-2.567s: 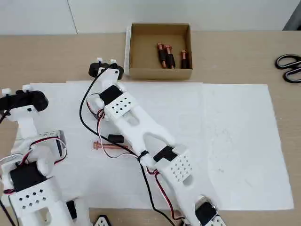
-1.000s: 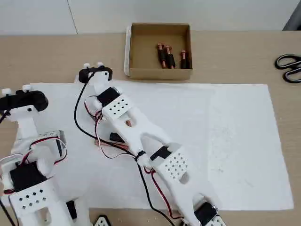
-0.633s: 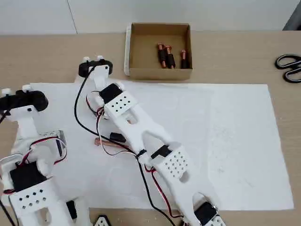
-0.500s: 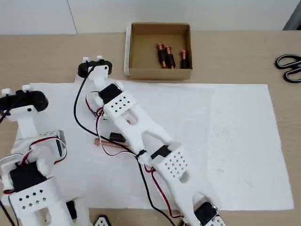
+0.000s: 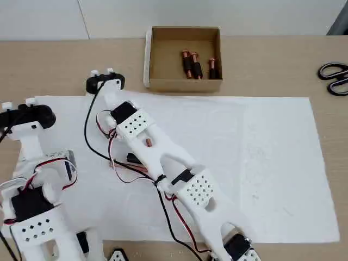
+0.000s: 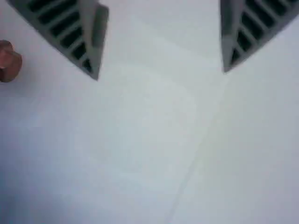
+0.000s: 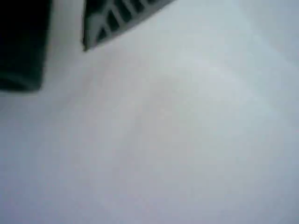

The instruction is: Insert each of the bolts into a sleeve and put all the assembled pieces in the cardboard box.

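- Bolt (image 6: 8, 60): its copper head lies on the white sheet (image 5: 261, 163), just outside one of the left fingers (image 6: 79, 32) and not between them.
- Left fingers: spread wide apart and gripping nothing, with bare sheet and a faint crease line between them.
- Assembled pieces (image 5: 196, 66): three copper bolts in black sleeves, lying side by side on the floor of the cardboard box (image 5: 185, 85), toward its right half.
- Cardboard box: open-topped, standing on the worktop (image 5: 54, 65) just past the far edge of the sheet.
- Black piece (image 5: 132, 157): small, on the sheet, partly under the stretched arm. I cannot tell whether it is a sleeve.
- Right fingers (image 7: 126, 16): one ribbed finger over the sheet with a dark blurred block beside it. I cannot tell whether they are open or closed.
- Arms, sides not told apart in the high view: one arm (image 5: 163, 157) lies stretched diagonally across the sheet, its head near the box's near left corner. The other arm (image 5: 32, 163) stands at the sheet's left edge.
- Scissors (image 5: 334, 76): black-handled, on the worktop at its right edge, well apart from the box.
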Tool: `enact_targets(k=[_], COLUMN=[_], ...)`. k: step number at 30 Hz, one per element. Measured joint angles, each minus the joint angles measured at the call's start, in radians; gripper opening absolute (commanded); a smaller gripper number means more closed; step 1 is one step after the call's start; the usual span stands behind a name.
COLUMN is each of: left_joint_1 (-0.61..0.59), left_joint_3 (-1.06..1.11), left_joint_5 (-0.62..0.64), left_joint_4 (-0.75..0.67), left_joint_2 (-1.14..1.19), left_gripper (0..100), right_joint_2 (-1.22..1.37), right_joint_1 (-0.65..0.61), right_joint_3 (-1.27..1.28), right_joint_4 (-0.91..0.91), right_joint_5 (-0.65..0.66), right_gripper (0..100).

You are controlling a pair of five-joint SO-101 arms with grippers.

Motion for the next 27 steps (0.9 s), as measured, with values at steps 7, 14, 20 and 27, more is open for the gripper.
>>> enact_targets(k=[7,14,20,27], left_joint_1=[0.000,0.000,0.000,0.000], left_joint_3=[0.000,0.000,0.000,0.000], left_joint_5=[0.000,0.000,0.000,0.000], left_joint_4=[0.000,0.000,0.000,0.000], left_joint_2=[0.000,0.000,0.000,0.000], left_gripper=[17,17,17,17], right_joint_2=[0.014,0.017,-0.002,-0.126], right_joint_1=[0.005,0.003,-0.006,0.038], right_joint_3=[-0.009,-0.041,-0.180,-0.404], right_joint_4=[0.000,0.017,0.157,0.387], right_joint_5=[0.002,0.002,-0.002,-0.002], right_gripper=[1.5,1.3,1.3,1.3])
